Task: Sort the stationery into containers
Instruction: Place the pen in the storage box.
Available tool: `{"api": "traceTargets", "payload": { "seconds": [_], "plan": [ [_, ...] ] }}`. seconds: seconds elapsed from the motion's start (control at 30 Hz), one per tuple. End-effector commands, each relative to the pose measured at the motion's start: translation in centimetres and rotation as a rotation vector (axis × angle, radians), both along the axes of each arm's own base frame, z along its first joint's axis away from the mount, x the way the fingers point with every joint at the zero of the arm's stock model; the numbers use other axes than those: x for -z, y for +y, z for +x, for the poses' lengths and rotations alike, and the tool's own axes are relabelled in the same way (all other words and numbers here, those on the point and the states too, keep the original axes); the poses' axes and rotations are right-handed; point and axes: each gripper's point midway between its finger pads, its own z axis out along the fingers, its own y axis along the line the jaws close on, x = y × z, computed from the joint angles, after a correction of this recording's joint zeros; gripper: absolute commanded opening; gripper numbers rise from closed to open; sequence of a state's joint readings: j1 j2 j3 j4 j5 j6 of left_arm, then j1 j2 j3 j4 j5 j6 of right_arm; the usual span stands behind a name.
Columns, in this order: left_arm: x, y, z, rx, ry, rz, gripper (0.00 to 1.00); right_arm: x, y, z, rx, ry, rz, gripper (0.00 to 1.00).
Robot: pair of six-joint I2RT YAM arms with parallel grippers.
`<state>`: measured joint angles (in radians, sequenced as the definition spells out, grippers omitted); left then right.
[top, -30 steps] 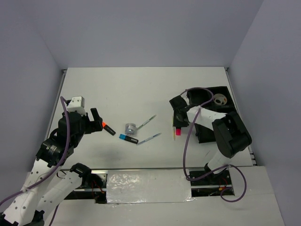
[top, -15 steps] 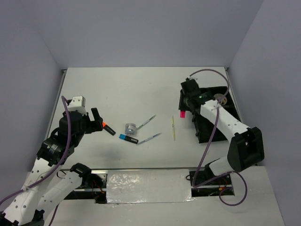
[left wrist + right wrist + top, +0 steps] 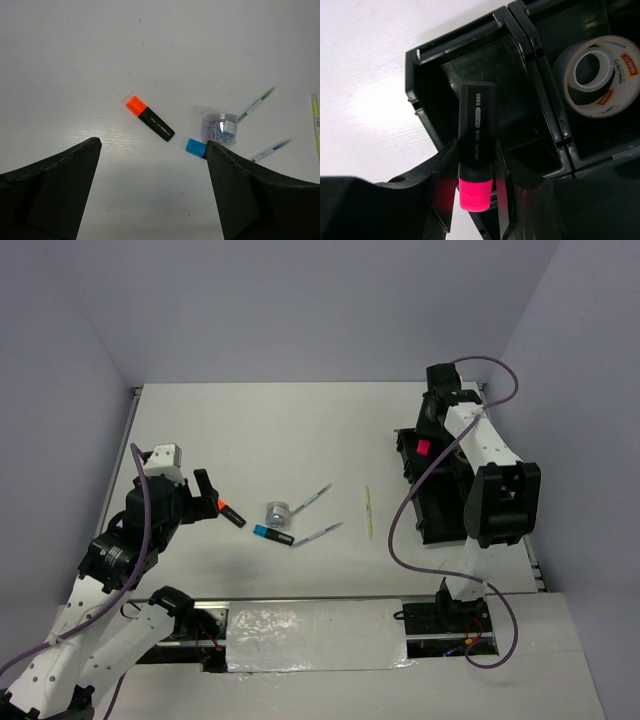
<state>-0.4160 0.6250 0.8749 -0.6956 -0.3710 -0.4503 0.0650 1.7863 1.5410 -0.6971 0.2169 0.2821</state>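
Note:
My right gripper (image 3: 476, 147) is shut on a black highlighter with a pink cap (image 3: 476, 125), held above a compartment of the black organiser tray (image 3: 450, 45) at the right of the table (image 3: 432, 520). A tape roll (image 3: 597, 75) lies in the neighbouring compartment. My left gripper (image 3: 152, 145) hangs open over the table's left side, near an orange-capped highlighter (image 3: 150, 118). Just right of it lie a blue-capped highlighter (image 3: 194, 147), a small cylinder of paper clips (image 3: 220, 128) and two slim pens (image 3: 256, 104) (image 3: 270, 150). A thin yellow stick (image 3: 368, 511) lies mid-table.
Grey walls close in the white table on three sides. The right arm reaches along the tray's length, its purple cable (image 3: 410, 510) looping down past the tray's left side. The arm bases and a foil-covered strip (image 3: 315, 635) line the near edge.
The right arm has swung the pink-capped highlighter from beside the yellow stick back and right, over the tray's far end. The left arm has not moved.

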Motion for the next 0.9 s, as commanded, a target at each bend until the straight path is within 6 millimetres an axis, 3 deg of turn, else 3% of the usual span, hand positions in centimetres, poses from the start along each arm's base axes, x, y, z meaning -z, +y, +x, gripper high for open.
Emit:
{"api": "traceTargets", "payload": {
  "seconds": [0.0,0.13,0.27,0.37,0.4,0.43,0.47,0.53,0.57,0.77,0.8,0.87],
  "plan": [
    [-0.9,0.0,0.3,-0.01,-0.034,-0.015,0.99,0.0,-0.2,0.5,-0.024,0.04,-0.006,0.35],
    [-0.9,-0.1,0.3,-0.006,-0.034,-0.014,0.99,-0.2,-0.4,1.1,-0.014,0.041,-0.015,0.57],
    [-0.9,0.0,0.3,-0.01,-0.031,-0.013,0.99,-1.4,0.1,0.9,-0.027,0.023,-0.01,0.63],
    [-1.0,0.3,0.2,-0.026,-0.032,-0.008,0.99,-3.4,3.6,-0.3,-0.127,-0.036,-0.046,0.63],
    [-1.1,0.4,0.2,-0.036,-0.036,-0.012,0.99,-4.4,8.1,-0.6,-0.251,-0.082,-0.025,0.63],
    [-1.2,0.8,0.2,-0.056,-0.041,-0.007,0.99,-5.4,10.4,-1.9,-0.346,-0.114,-0.032,0.62],
    [-1.1,1.0,0.1,-0.069,-0.041,-0.008,0.99,-6.2,15.9,-3.3,-0.504,-0.162,0.01,0.61],
    [-1.3,2.1,-0.2,-0.123,-0.047,0.003,0.99,-6.5,21.1,-6.7,-0.72,-0.208,0.04,0.61],
    [-1.4,2.4,-0.3,-0.148,-0.049,-0.004,0.99,-7.3,26.1,-9.0,-0.867,-0.276,0.081,0.6],
    [-2.3,4.5,-1.2,-0.259,-0.088,-0.012,0.99,-4.0,38.0,-17.3,-1.237,-0.292,0.081,0.58],
    [-2.4,4.6,-1.4,-0.265,-0.097,-0.016,0.99,-1.8,38.9,-17.7,-1.259,-0.247,0.041,0.58],
    [-2.6,4.6,-1.5,-0.264,-0.11,-0.025,0.99,-0.7,40.9,-19.1,-1.321,-0.245,-0.001,0.58]
  ]
}}
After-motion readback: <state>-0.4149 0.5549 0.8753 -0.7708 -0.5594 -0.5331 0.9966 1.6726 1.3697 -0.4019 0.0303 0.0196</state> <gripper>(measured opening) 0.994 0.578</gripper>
